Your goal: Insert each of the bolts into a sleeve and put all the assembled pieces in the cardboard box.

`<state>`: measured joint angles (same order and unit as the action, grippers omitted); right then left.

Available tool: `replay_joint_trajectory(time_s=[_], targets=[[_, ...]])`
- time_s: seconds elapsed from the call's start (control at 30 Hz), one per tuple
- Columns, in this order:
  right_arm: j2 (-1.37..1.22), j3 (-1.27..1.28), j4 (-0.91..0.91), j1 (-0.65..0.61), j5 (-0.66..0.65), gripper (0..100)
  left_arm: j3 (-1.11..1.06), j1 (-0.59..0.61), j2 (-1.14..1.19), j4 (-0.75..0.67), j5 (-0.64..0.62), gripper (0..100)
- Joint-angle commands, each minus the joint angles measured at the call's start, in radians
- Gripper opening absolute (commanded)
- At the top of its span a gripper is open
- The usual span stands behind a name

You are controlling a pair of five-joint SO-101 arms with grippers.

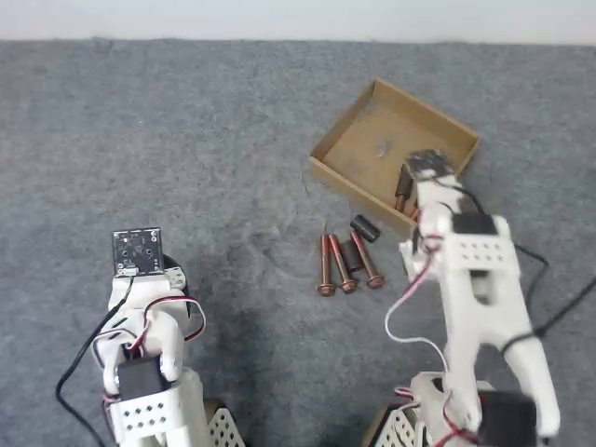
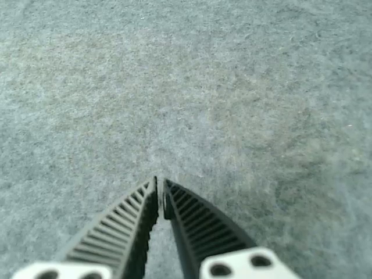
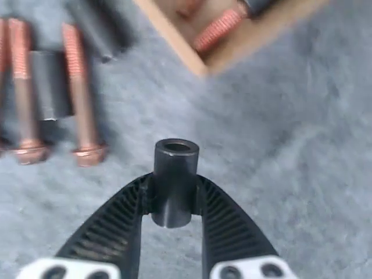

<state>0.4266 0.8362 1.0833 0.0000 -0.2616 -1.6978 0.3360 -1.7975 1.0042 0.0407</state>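
**Left to right.** The left arm (image 1: 144,372) is seen at the near left of the table, well apart from the parts. The left gripper (image 2: 161,187) is shown over bare grey carpet (image 2: 232,87), its ribbed fingers (image 2: 125,226) pressed together with nothing between them.

Towards the middle, three copper-coloured bolts (image 1: 343,264) are laid side by side on the carpet, heads towards the arms. One black sleeve (image 1: 350,253) is lodged between the middle and right-hand bolts. A second loose sleeve (image 1: 365,228) lies just beyond them, tilted.

Farther back and to the right, the cardboard box (image 1: 358,116) is set at an angle. An assembled bolt and sleeve (image 1: 402,191) is seen inside it, against the near wall.

The right arm (image 1: 475,279) is extended to the near right corner of the box. The right gripper (image 3: 174,192) is clamped on a third sleeve (image 3: 176,160), whose open bore is visible. This sleeve is held above the carpet, near the box corner and beside the loose bolts.
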Motion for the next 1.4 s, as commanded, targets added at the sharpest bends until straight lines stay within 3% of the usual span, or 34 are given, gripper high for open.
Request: replay_joint_trajectory(time_s=[0.0,0.37,0.5,0.77,1.1,1.37], targets=[[0.125,0.097,-0.079,0.090,0.008,0.6,0.012,-0.003,0.003,-0.029,0.012,1],[0.354,0.420,-0.265,0.314,0.000,0.6,0.012,-0.008,0.003,-0.040,0.005,1],[0.424,0.465,-0.265,0.314,0.000,0.6,0.012,-0.006,0.005,-0.126,0.003,1],[0.456,0.486,-0.269,0.312,0.000,0.6,0.033,-0.043,0.003,-0.110,0.003,1],[0.456,0.500,-0.274,0.286,-0.002,0.6,0.444,-0.104,0.051,0.109,0.005,1],[0.456,0.500,-0.274,0.286,-0.002,0.6,0.794,-0.150,0.546,0.130,0.003,1]])
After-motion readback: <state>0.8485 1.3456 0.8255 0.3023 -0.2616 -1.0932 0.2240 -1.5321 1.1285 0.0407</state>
